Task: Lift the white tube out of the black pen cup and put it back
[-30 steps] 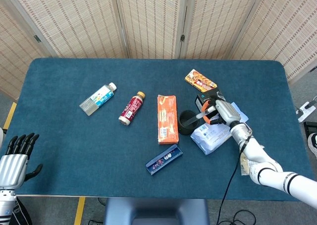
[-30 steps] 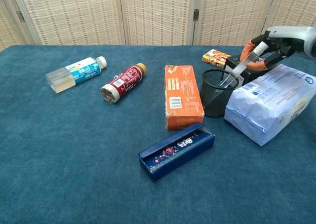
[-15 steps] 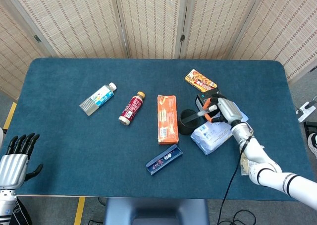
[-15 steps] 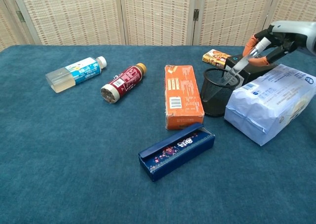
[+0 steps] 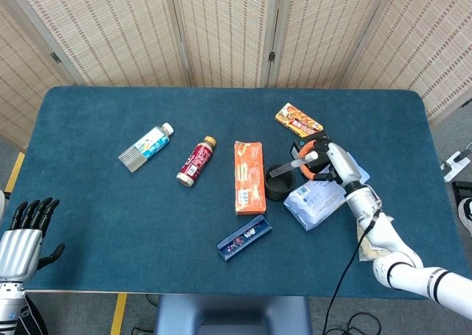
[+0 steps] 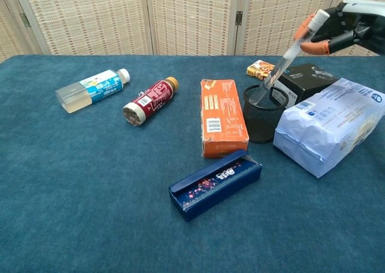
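The black mesh pen cup [image 6: 265,114] [image 5: 278,182] stands between an orange box and a white bag. My right hand [image 6: 341,27] [image 5: 325,160] pinches the top end of the white tube [image 6: 287,55] [image 5: 289,165] above and to the right of the cup. The tube slants down to the left, and its lower tip is level with the cup's rim. My left hand [image 5: 22,233] hangs off the table's near left edge, fingers apart, holding nothing.
An orange box [image 6: 222,116] lies left of the cup and a white bag [image 6: 329,124] to its right. A black box [image 6: 308,80] and a snack pack [image 6: 264,70] lie behind. A blue case [image 6: 215,184] lies in front of the orange box; a red bottle [image 6: 150,100] and a clear bottle [image 6: 91,89] lie further left.
My right hand has risen with the tube, drawing it up out of the cup until only its lower tip is at the rim. The left hand has not moved.
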Controlling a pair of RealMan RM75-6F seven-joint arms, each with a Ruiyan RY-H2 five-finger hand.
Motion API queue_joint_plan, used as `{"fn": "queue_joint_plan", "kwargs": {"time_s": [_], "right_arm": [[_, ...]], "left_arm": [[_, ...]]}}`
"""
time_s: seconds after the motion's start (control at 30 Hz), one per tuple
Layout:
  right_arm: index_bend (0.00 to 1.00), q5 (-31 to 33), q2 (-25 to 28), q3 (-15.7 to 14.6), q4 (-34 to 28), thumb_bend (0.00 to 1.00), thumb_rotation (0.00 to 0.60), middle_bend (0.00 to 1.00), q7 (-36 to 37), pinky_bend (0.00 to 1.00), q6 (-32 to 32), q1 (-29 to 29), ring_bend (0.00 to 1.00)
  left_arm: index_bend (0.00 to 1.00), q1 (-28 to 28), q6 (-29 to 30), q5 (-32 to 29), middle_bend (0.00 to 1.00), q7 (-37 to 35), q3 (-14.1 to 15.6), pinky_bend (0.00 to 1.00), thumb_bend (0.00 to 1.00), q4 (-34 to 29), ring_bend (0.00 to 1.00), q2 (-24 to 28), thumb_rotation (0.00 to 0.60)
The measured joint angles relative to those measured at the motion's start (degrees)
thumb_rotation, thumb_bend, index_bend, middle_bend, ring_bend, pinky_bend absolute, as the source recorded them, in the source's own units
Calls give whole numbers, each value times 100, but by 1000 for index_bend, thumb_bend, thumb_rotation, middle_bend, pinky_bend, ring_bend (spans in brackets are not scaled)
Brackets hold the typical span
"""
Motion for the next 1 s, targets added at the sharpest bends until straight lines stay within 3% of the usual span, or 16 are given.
{"fn": "queue_joint_plan", "kwargs": {"time_s": [0.37, 0.53, 0.7, 1.0], "right_arm": [[639, -968, 302, -27, -394, 346, 600, 495, 2905, 100, 729, -407, 242], [638, -1161, 645, -76, -596, 349, 600, 502, 3343, 109, 945, -538, 263], [638, -1154, 675, -112, -613, 353, 600, 502, 2234, 114, 1192, -616, 266], [638, -974, 693, -173, -744, 353, 600, 500, -1423, 116, 1630, -710, 268]], "left_arm": [[117, 11, 76, 69, 123, -37, -4, 84, 287, -21, 100, 3, 600], [118, -11, 75, 117, 123, -46, -4, 84, 288, -29, 100, -8, 600], [117, -29, 72, 147, 123, -60, -5, 84, 287, -30, 100, -20, 600], [117, -33, 68, 154, 123, -104, 1, 84, 287, -5, 100, -34, 600]]}}
